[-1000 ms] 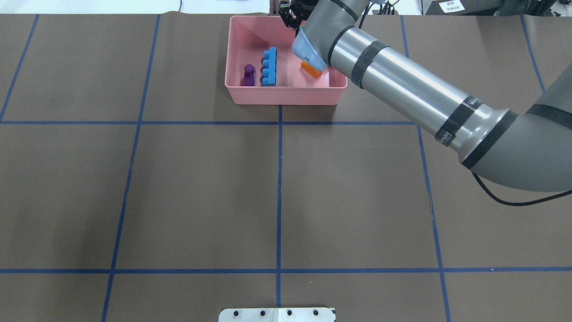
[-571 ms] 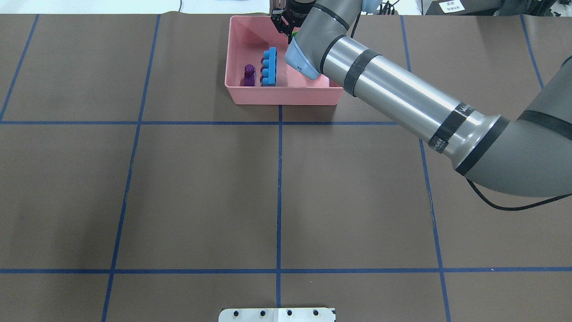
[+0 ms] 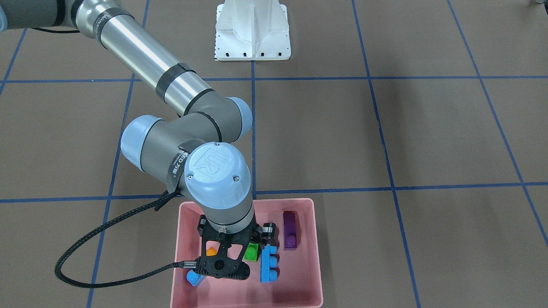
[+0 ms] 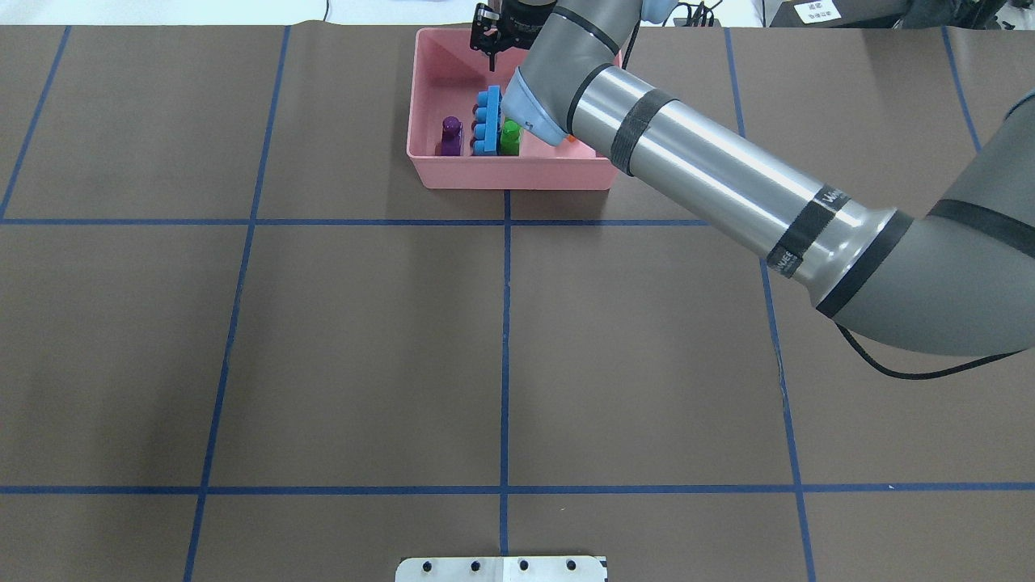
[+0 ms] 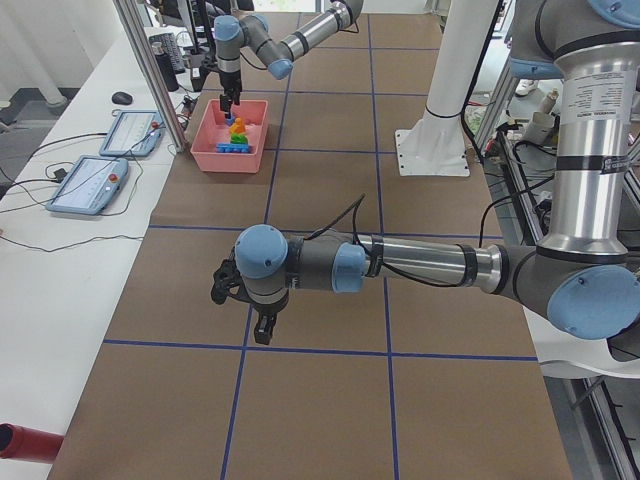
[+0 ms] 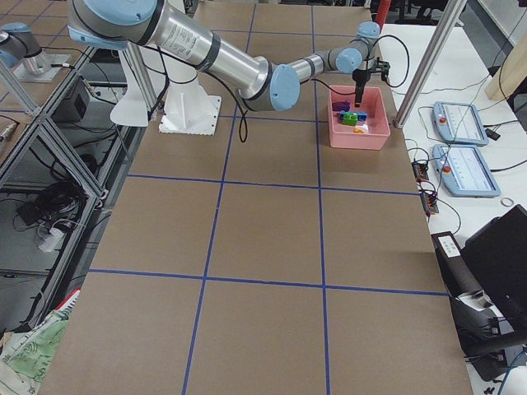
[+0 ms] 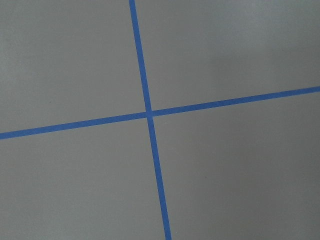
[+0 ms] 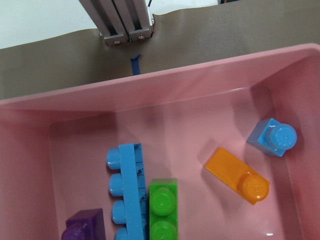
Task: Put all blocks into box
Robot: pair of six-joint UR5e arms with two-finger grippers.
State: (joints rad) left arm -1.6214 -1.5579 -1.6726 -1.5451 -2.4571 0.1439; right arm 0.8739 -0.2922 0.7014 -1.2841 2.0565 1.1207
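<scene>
Nearest the robot, the left end effector (image 5: 242, 310) hangs high over the counter (image 4: 364, 339) — I cannot tell whether its fingers are spread or closed. Toward the counter's far edge sits the pink box (image 4: 517, 171) with all five bricks inside. The purple brick (image 4: 449, 136), long blue brick (image 4: 487, 121) and green brick (image 4: 509, 137) line the near wall, green touching long blue. Beyond them lie the orange brick (image 8: 237, 177) and the small blue brick (image 8: 272, 137), apart. Over the box's far side hovers the right end effector (image 4: 490, 48) — fingers wide, holding nothing.
</scene>
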